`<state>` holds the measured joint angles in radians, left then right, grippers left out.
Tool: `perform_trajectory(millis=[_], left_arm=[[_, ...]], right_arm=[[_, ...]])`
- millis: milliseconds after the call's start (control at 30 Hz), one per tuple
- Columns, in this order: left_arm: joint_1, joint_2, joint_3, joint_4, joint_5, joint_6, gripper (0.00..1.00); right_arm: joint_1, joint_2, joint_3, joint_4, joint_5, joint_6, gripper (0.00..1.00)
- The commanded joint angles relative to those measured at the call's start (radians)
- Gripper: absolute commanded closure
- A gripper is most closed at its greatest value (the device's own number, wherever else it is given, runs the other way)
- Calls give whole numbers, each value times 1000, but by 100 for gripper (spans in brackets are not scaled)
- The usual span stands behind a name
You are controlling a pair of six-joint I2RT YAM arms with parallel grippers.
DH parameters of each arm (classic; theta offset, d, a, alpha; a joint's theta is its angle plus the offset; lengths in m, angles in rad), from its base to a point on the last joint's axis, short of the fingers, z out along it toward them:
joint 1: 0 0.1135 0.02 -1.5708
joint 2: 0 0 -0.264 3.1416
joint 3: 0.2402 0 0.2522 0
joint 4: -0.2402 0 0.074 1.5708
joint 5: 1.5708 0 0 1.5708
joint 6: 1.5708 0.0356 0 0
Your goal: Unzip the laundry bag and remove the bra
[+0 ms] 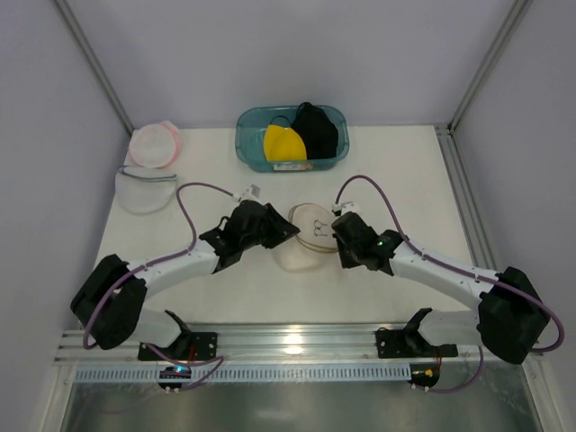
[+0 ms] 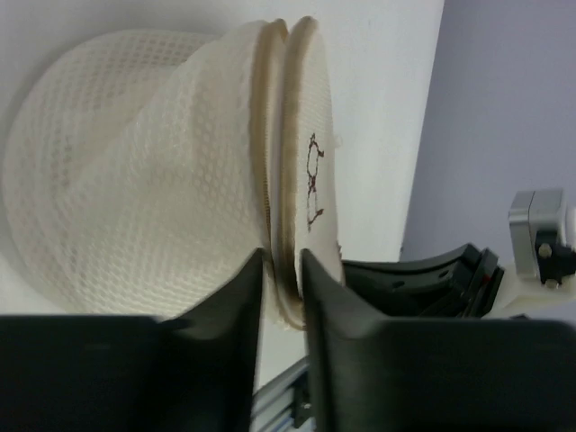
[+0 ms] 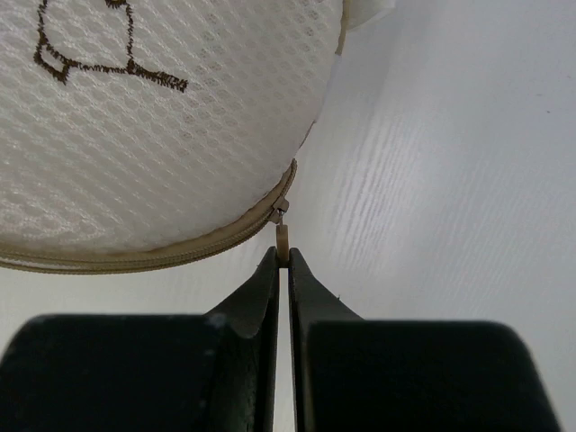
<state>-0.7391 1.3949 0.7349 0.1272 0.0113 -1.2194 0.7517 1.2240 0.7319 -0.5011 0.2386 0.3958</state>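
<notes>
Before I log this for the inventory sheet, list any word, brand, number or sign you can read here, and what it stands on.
No readable text in any view.
Round cream mesh laundry bag: a brown stitched outline mark, a drawing, not letters.
Teal plastic bin: a pale label at its front edge, too small to read.
Right gripper, shut on the tan zipper pull: no markings show.

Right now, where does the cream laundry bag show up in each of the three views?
Top external: the laundry bag lies mid-table between the two grippers.
Left wrist: it fills the upper left, its rim pinched by the left gripper.
Right wrist: it fills the upper left; the right gripper pinches the zipper pull.
Shared landmark: the dark embroidered mark on the bag's face.
</notes>
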Motion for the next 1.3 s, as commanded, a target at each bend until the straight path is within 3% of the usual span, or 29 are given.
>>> perform_trajectory(millis=[0,100,133,233,400,433,567,667,800,933,1267], left_arm=[[7,-68,-22,2,-17,12,53],[7,-114,-40,-15,-22,0,15],[6,-129,-43,-43,-31,-2,10],[6,-194,-60,-98,-62,-9,2],[6,-302,-92,-164,-99,-12,0],[6,-336,-100,-179,-106,-12,1],[6,-419,-121,-250,-143,0,1],[6,-486,-140,-302,-177,6,1],[6,-556,-157,-351,-198,11,1],[7,-591,-169,-374,-205,11,1],[6,-674,-203,-420,-201,-5,1]], right_arm=[[-3,45,52,-31,151,29,96],[-2,66,73,-42,186,35,96],[-2,69,81,-45,212,35,96],[-5,71,93,-57,255,37,96],[-11,66,113,-106,338,43,96],[-14,63,116,-112,349,44,71],[-12,-9,115,-122,244,8,19],[-14,-98,116,-134,102,-34,3],[14,-165,150,-148,-54,-46,3],[32,-146,208,-122,-94,-55,3],[48,221,487,-60,21,-66,3]])
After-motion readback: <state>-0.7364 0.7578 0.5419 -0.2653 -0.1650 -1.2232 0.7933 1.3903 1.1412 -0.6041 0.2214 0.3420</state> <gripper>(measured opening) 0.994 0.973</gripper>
